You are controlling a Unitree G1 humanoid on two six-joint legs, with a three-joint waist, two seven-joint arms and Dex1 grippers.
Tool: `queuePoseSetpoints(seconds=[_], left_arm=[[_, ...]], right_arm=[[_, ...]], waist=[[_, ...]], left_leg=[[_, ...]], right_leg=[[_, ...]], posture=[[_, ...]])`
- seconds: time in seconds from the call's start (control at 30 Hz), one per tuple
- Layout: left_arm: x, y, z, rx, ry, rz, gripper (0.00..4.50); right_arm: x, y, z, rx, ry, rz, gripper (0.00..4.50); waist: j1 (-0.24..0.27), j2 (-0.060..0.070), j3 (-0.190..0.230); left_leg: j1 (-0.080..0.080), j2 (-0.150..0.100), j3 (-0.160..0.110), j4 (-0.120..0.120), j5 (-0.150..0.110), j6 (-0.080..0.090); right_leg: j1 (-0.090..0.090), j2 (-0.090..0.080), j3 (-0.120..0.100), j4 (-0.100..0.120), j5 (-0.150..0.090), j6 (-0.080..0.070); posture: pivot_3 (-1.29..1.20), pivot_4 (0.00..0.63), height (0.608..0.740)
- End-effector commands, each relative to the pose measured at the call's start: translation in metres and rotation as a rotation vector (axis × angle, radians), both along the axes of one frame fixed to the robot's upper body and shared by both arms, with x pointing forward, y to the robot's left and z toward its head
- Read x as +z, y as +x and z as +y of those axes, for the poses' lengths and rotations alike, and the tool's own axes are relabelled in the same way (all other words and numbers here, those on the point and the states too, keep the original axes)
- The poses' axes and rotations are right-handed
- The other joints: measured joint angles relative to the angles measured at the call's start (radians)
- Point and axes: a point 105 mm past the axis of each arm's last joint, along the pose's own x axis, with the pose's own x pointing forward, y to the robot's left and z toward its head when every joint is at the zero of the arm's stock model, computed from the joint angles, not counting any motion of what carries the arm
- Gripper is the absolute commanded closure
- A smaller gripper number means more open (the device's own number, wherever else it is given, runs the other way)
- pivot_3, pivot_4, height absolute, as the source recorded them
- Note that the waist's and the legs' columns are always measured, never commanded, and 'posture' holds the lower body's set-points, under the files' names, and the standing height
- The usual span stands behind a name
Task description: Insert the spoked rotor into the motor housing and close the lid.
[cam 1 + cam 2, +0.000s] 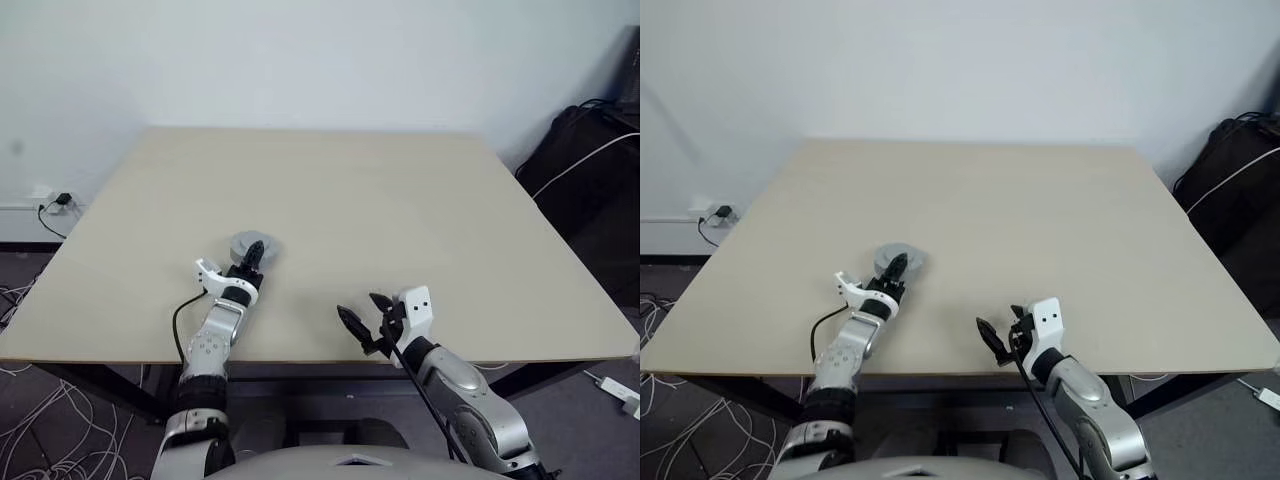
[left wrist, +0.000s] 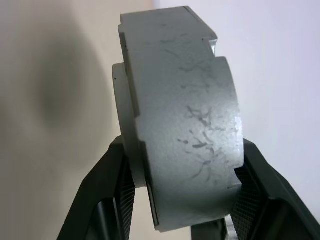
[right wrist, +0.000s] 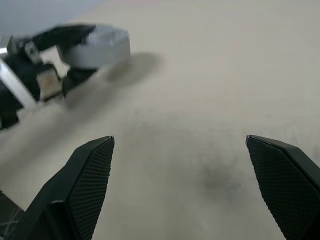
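My left gripper (image 1: 256, 251) is shut across a thick round grey metal piece with a notched rim, the lid (image 2: 185, 125). A thinner, paler disc, the motor housing (image 2: 121, 115), lies flush against one face of it. The stack hangs just above the table (image 1: 400, 200) at front left and also shows as a grey cap (image 3: 102, 42) in the right wrist view. The spoked rotor is hidden. My right gripper (image 1: 362, 308) hovers open and empty near the table's front edge, apart from the stack, with bare tabletop between its fingers (image 3: 95, 165).
A black bag (image 1: 590, 170) with a white cable stands on the floor beyond the table's right edge. A wall socket (image 1: 60, 200) and loose cables lie at the far left. The tabletop stretches bare behind both grippers.
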Motion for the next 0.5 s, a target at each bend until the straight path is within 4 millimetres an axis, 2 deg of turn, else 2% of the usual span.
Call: queuePoseSetpoints(seconds=[0.03,0.27,0.5], left_arm=[[0.021,0.022,-0.005,-0.012,0.017,-0.078,2.43],[0.014,0.044,-0.001,0.009,0.077,-0.010,2.43],[-0.003,0.049,-0.007,-0.026,0.173,0.091,2.43]], right_arm=[[0.010,0.002,-0.009,-0.027,-0.032,-0.071,0.00],[0.010,-0.002,-0.020,-0.088,-0.109,-0.163,0.00],[0.003,-0.005,-0.017,-0.083,-0.126,-0.159,0.00]], waist=[[0.002,-0.001,0.000],[0.001,-0.002,0.000],[0.000,-0.003,0.000]], left_leg=[[0.000,0.000,0.000,0.000,0.000,0.000],[0.000,0.000,0.000,-0.001,0.000,0.000],[0.000,0.000,0.000,-0.001,0.000,-0.001]], right_leg=[[0.000,0.000,0.000,0.000,0.000,0.000],[-0.001,0.000,0.000,0.000,0.000,0.000],[-0.001,0.000,0.001,0.001,0.000,0.000]], posture=[[0.00,0.000,0.740],[0.00,0.000,0.740],[0.00,0.000,0.740]])
